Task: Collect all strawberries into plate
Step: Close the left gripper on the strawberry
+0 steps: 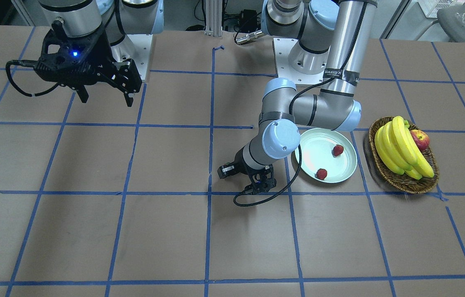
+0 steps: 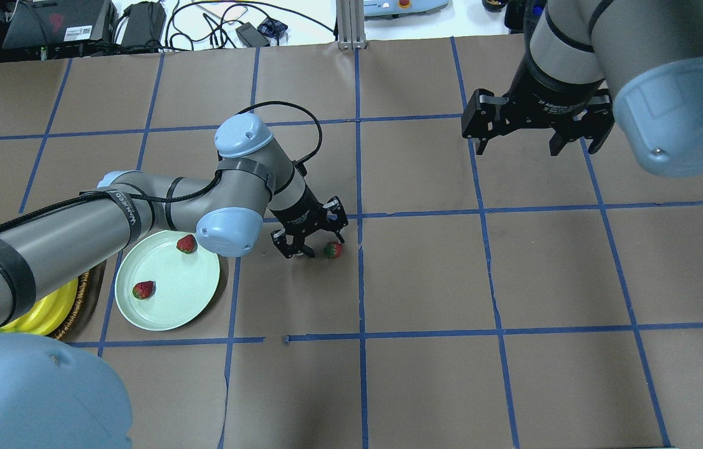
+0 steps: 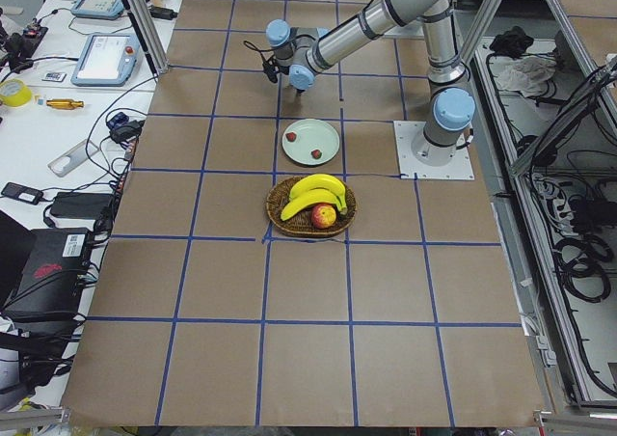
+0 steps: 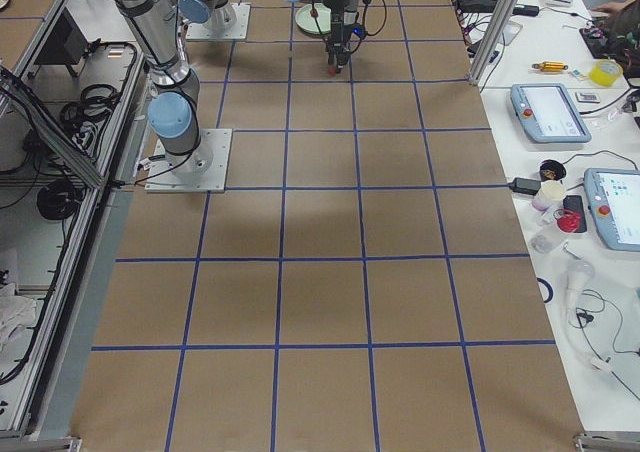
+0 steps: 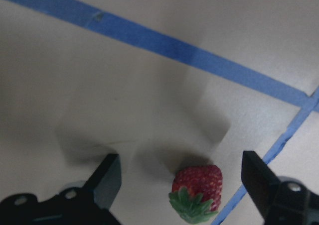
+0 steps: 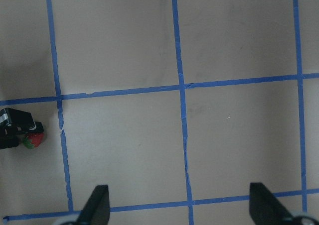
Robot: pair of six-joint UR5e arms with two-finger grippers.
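The pale green plate (image 2: 171, 299) lies at the table's left and holds two strawberries (image 2: 186, 243) (image 2: 143, 289); it also shows in the front view (image 1: 319, 154). A third strawberry (image 2: 333, 250) lies on the brown paper to the right of the plate, next to a blue tape line. My left gripper (image 2: 317, 244) is open, low over the table, one finger on each side of this strawberry (image 5: 196, 192), not closed on it. My right gripper (image 2: 538, 146) is open and empty, hanging high over the far right of the table.
A brown wicker basket (image 1: 405, 185) with bananas (image 1: 397, 148) and an apple (image 1: 420, 139) stands beside the plate, on the side away from the loose strawberry. The left arm's wrist (image 2: 230, 231) hangs over the plate's edge. Blue tape lines grid the paper.
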